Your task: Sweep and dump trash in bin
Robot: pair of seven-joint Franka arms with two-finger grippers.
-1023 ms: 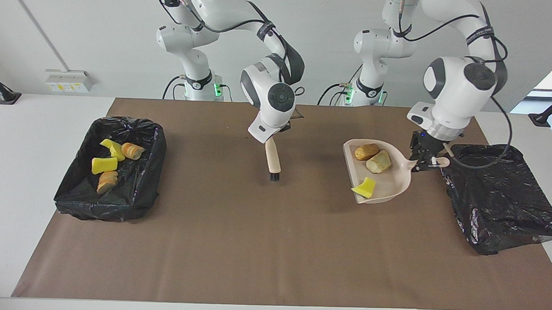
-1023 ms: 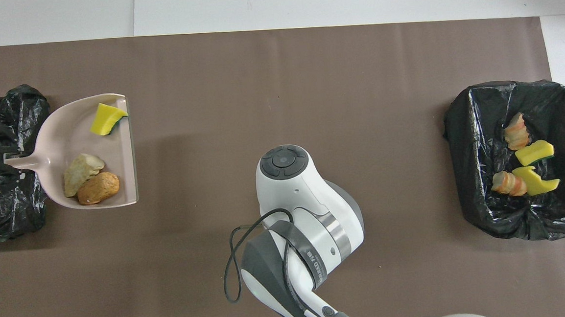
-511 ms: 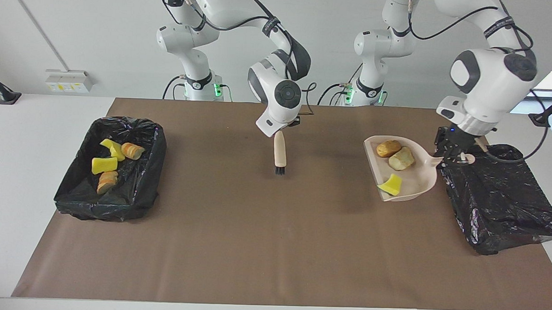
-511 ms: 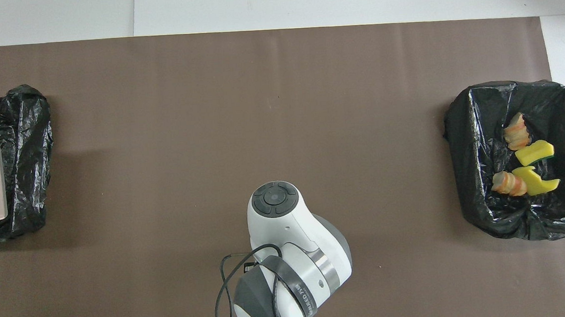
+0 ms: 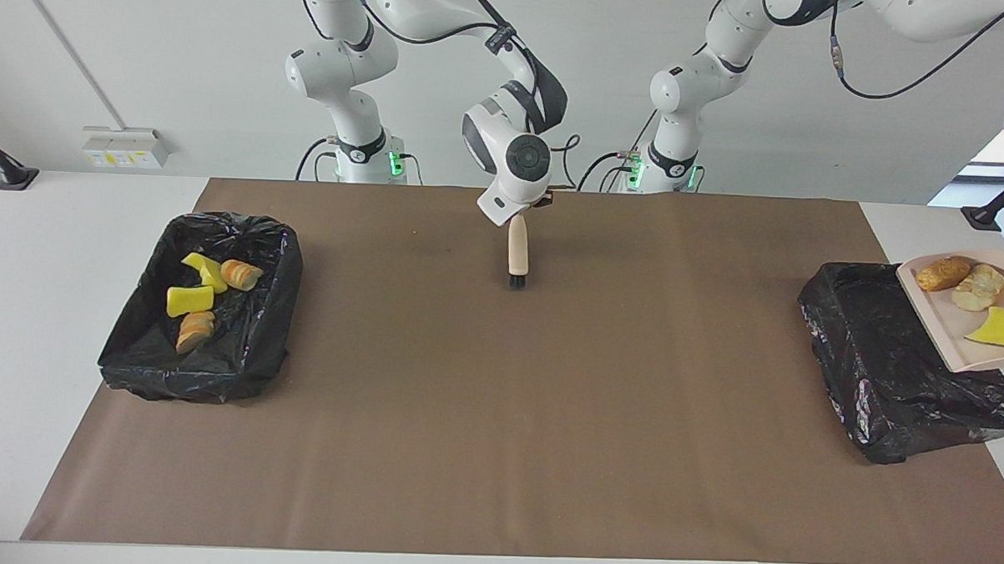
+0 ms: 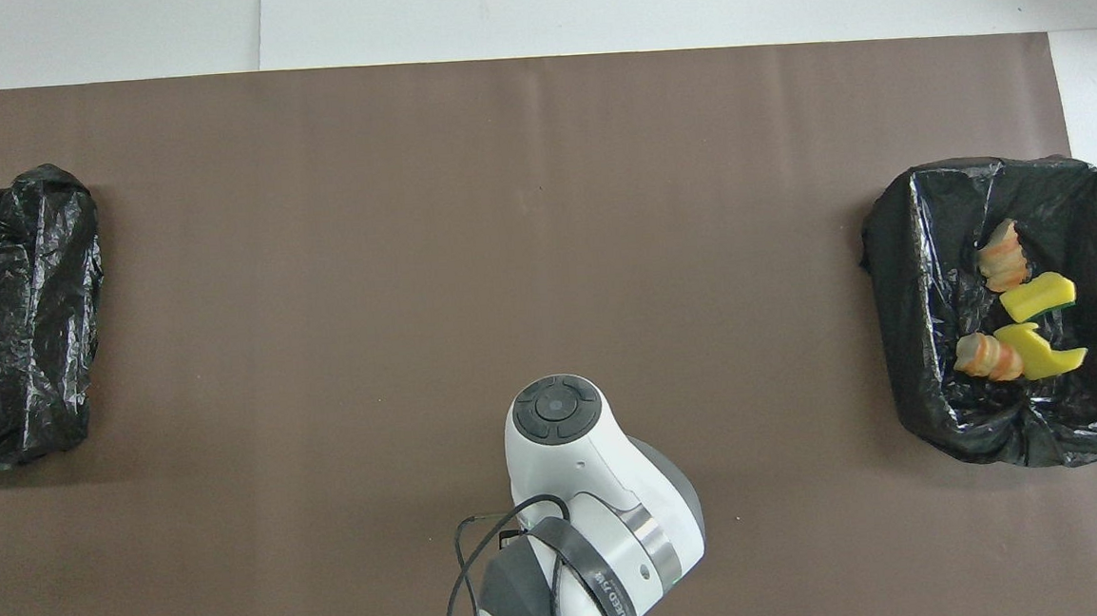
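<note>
dustpan (image 5: 972, 344): I'm holding it up over the bin at the left arm's end (image 5: 900, 363), roughly level so nothing slides off before I tip it. The left gripper itself is out of frame; going by how the pan hangs, I'd say it's clenched on the handle.

trash on the pan: orange-brown oval (image 5: 941, 272), tan chunk (image 5: 979, 287) and yellow sponge wedge (image 5: 995, 326) are all riding in it.

trash already binned: four pieces are sitting in the bin at the right arm's end (image 5: 240, 365).

right gripper (image 5: 527, 219): it's clamped on the brush (image 5: 517, 253), bristles hanging down just off the brown mat (image 5: 497, 415), parked out of the way.

change: a second ago the pan was low beside the bin; it's been lifting and swinging over it. The brush has been pulling back toward the robots.
</note>
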